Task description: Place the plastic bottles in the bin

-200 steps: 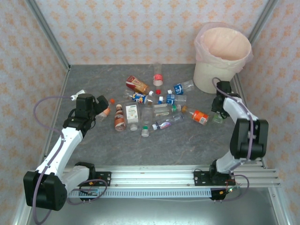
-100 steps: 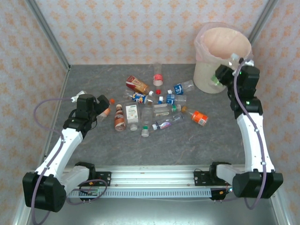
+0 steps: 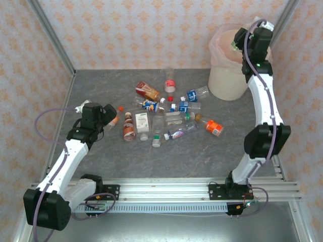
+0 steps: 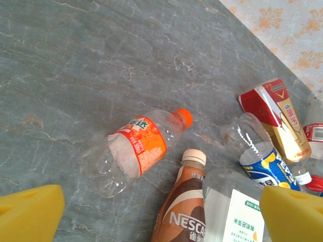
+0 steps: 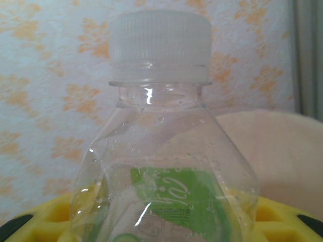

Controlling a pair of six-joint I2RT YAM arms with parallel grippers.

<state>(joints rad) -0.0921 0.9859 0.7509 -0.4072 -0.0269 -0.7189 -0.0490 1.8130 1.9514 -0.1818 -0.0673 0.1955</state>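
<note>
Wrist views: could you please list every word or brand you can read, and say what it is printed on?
"NESCA", rest hidden: brown bottle.
Chinese characters, not clear enough to quote: orange-label bottle, red and gold bottle.
Blue-label bottle: lettering too blurred.
White-label bottle: print too small.
Green-label bottle, right wrist view: script unreadable.

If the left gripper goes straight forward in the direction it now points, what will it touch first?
Probably the clear orange-labelled bottle, lying just ahead of the open left gripper. The brown Nescafe bottle lies close beside it, and depth is unclear.
</note>
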